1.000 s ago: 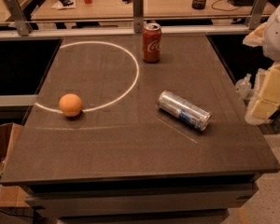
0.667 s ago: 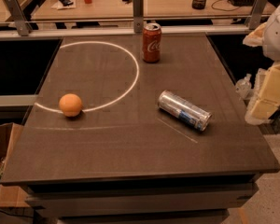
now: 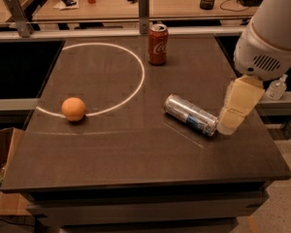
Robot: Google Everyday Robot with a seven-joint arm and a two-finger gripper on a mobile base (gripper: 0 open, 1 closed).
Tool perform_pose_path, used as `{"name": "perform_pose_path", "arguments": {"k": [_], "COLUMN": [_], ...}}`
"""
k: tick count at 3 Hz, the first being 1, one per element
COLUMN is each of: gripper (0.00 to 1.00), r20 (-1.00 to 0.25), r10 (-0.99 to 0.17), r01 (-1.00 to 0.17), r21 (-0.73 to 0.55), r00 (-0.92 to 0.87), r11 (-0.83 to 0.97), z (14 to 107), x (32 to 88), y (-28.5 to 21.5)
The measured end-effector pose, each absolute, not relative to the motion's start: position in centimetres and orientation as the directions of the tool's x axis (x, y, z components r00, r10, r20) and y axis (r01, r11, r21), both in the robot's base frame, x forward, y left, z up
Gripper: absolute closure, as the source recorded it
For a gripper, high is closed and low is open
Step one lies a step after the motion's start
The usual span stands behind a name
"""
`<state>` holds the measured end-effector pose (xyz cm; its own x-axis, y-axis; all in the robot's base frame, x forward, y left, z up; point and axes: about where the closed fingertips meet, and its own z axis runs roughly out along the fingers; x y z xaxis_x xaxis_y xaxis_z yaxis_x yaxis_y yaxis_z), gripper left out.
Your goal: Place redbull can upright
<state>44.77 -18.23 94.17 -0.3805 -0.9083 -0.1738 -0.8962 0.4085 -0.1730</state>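
Redbull can [image 3: 191, 114] lies on its side on the right half of the table [image 3: 136, 149], one end toward the far left, the other toward the near right. The gripper [image 3: 229, 124] is above the can's near-right end, perhaps touching it. It has no visible hold on the can, and I cannot tell how far open it is. Likely risks: the can is a smooth cylinder on a flat top, so a glancing contact would probably send it rolling, either toward the near left or toward the table's right edge, which is not far off. A push along its length would slide it rather than seat it in the tool. If it is gripped only by the end, it may pivot or slip as it is tilted up. A tall, slim can released off vertical will probably topple again. The upright red Coca-Cola can [image 3: 158, 43] at the far edge and the orange [image 3: 73, 108] at the left are well apart from the work, so collision seems unlikely. The surface is a dark, matte tabletop with a white circle [image 3: 143, 74] marked on its far-left part. A wooden bench [image 3: 184, 4] with clutter stands beyond, a cardboard box [image 3: 5, 149] sits on the floor at the left, and a small clear bottle [image 3: 276, 89] stands off the right side.
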Motion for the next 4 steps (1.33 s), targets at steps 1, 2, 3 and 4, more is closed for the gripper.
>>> {"name": "perform_pose_path", "arguments": {"k": [1,2,3,4], "gripper": [0.00,0.00,0.00,0.00], "r20": [-0.142,-0.132,-0.144,-0.140], "r10": [-0.864,-0.834,-0.818,-0.803], "r01": [-0.858,-0.835,-0.822,-0.807], "r21": [-0.116,-0.069,-0.047,-0.041], "r00": [-0.483,-0.535,-0.557,-0.579], "r11": [0.499,0.546,0.568,0.589], "z": [91.4,89.7,88.7,87.1], "x": [45.2,45.7,46.1,46.7], "y": [-16.1,-13.8,-11.6,-10.5]}}
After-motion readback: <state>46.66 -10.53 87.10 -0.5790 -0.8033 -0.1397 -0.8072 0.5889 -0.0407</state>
